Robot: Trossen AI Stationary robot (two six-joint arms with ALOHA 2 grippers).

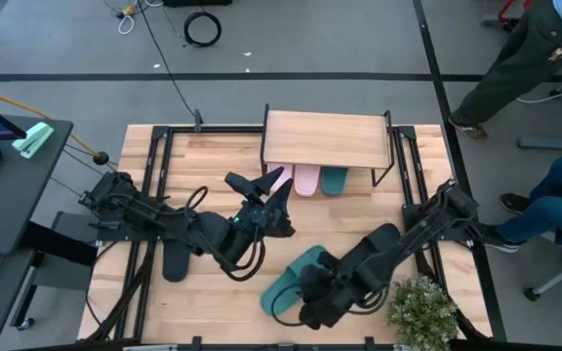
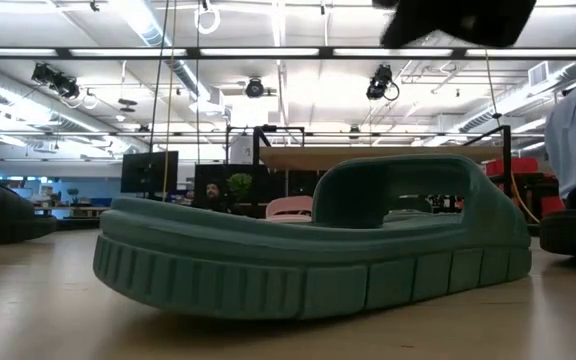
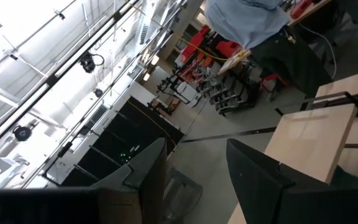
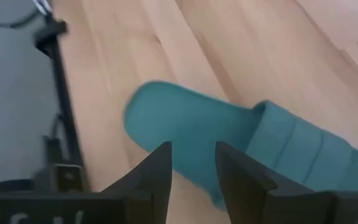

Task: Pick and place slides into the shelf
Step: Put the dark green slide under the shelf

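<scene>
Hovering right gripper (image 4: 191,168), jaws apart, over teal slide (image 4: 229,146); prob light, flexy rubber, grabbing strap edge.

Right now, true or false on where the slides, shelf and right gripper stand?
1. Two pink slides sit under the shelf. True.
2. The right gripper is clamped on the teal slide. False: it is above the slide with its fingers apart, and the slide lies flat on the table.
3. A black slide lies on the table near the left arm. True.
4. Both teal slides are under the shelf. False: only one is there.
</scene>
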